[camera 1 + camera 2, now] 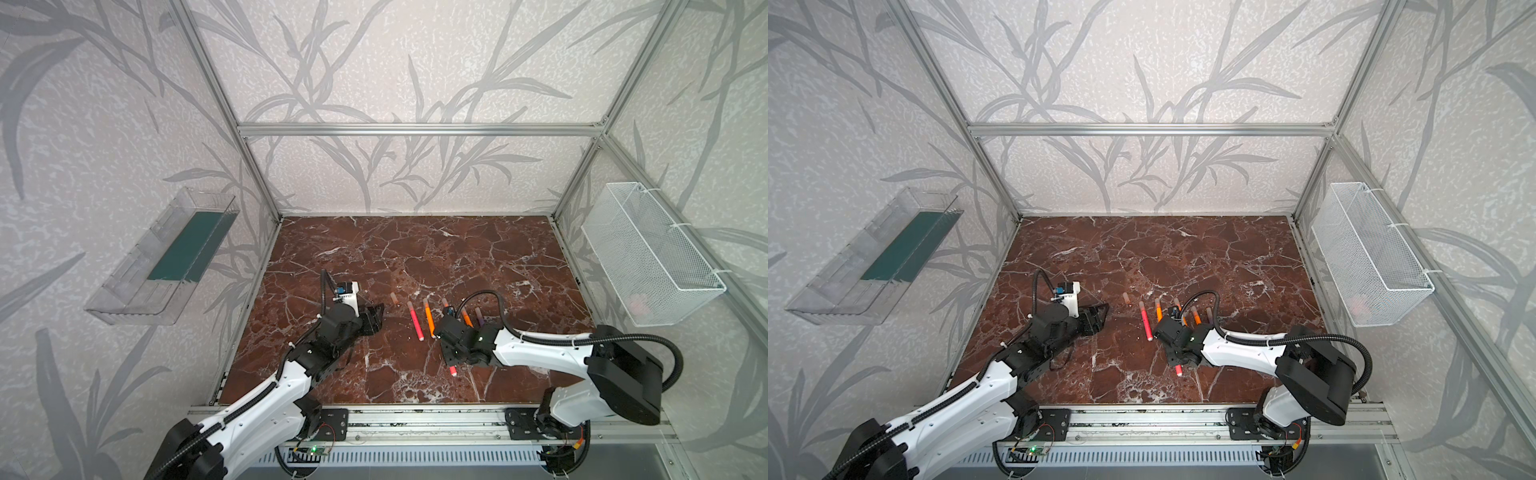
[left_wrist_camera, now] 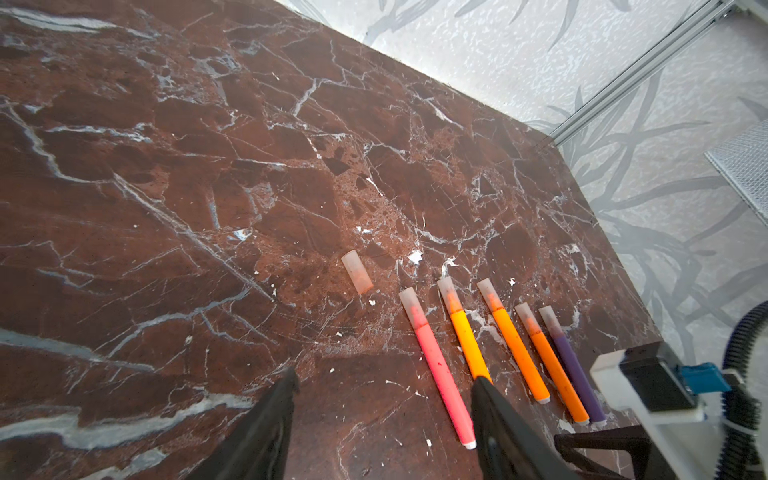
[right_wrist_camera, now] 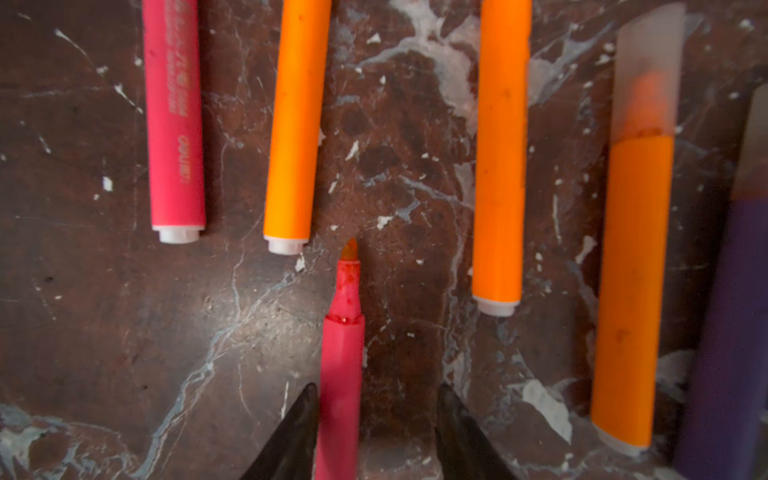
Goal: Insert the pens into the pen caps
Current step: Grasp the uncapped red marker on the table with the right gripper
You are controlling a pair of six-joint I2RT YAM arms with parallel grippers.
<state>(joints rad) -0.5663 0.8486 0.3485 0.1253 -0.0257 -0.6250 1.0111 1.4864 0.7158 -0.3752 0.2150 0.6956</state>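
Five capped pens lie side by side on the marble table [image 1: 374, 257]: a red-pink pen [image 2: 440, 374], three orange pens [image 2: 467, 340] and a purple pen [image 2: 575, 365]. A loose translucent pen cap [image 2: 357, 277] lies just left of them, also in both top views [image 1: 393, 297] [image 1: 1126, 297]. A second, uncapped red-pink pen [image 3: 340, 374] points its tip at the row's near ends. My right gripper [image 3: 378, 390] straddles it, open: one finger touches the pen and a gap shows at the other. My left gripper [image 2: 384, 378] hangs open and empty, left of the row.
A white wire basket [image 1: 648, 257] hangs on the right wall. A clear plastic tray [image 1: 162, 257] with a green insert hangs on the left wall. Aluminium frame posts stand at the table's corners.
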